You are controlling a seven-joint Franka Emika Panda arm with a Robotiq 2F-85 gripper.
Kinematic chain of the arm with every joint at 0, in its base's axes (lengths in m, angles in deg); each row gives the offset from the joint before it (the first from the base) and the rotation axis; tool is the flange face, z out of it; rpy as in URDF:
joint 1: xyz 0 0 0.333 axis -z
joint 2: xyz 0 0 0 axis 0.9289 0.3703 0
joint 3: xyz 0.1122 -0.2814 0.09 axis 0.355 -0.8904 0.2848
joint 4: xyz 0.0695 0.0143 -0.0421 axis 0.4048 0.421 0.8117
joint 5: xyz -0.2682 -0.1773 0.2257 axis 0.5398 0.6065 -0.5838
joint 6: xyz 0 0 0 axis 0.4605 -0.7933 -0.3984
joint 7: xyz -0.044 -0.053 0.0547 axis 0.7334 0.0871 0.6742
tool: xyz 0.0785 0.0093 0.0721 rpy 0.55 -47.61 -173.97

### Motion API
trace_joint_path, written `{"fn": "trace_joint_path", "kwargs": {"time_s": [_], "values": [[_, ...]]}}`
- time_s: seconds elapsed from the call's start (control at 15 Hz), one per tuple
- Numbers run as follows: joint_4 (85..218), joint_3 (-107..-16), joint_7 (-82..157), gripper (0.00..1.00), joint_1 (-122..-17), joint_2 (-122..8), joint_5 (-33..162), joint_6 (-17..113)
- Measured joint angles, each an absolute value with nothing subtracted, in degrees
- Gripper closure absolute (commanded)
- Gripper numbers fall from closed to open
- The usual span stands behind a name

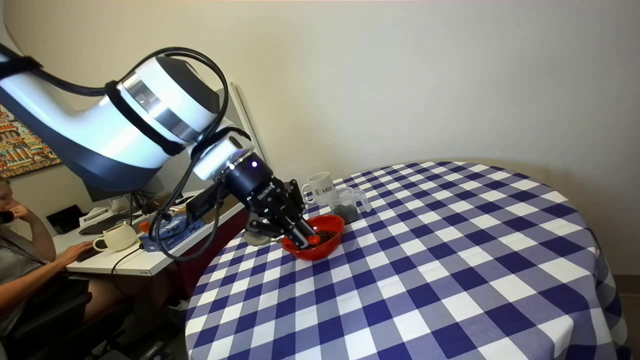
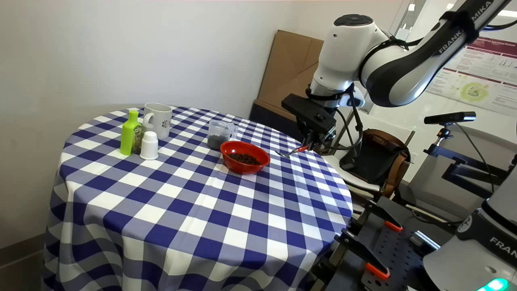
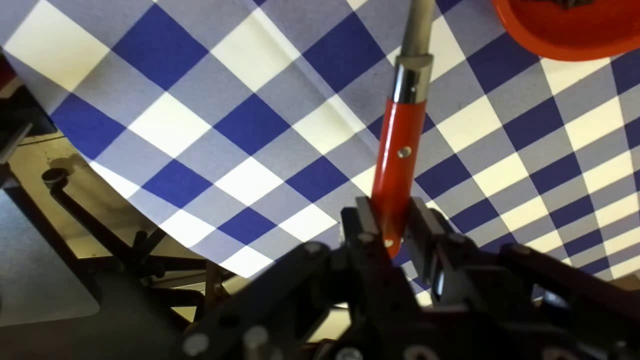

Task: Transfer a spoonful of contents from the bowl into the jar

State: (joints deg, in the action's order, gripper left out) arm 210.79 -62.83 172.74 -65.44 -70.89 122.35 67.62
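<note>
In an exterior view, the red bowl (image 2: 242,169), with dark bits (image 2: 243,158) inside, sits on the checked tablecloth (image 2: 221,238). The clear jar (image 2: 219,130), partly filled with dark stuff (image 2: 216,141), stands just beyond its far left edge. To the bowl's right, apart from it, the claw (image 3: 391,220) pinches a red-handled spoon (image 3: 402,130). Farther left stand a white mug (image 2: 160,124) and, nearer, a green bottle (image 2: 129,135) with a small white bottle (image 2: 149,146) just beside it.

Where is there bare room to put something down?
In an exterior view, bare cloth lies in front of the red bowl and white bottle, and between them. Crowded: around the green bottle and mug, and from jar to end effector holding a utensil.
</note>
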Motion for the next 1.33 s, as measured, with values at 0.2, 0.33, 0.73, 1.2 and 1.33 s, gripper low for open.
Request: {"fn": "trace_joint_path", "kwargs": {"time_s": [0.2, 0.33, 0.73, 1.2, 1.33], "values": [[210.0, -62.9, 172.8, 0.95, -65.4, -67.6, 123.9, 68.9], [209.3, -63.1, 172.9, 0.95, -65.4, -65.1, 125.1, 69.6], [205.6, -64.1, 176.0, 0.95, -65.4, -57.4, 127.9, 70.0], [201.3, -64.9, 180.7, 0.95, -65.5, -50.1, 128.4, 70.1], [200.4, -64.9, 182.3, 0.95, -65.8, -48.5, 129.5, 70.1]]}}
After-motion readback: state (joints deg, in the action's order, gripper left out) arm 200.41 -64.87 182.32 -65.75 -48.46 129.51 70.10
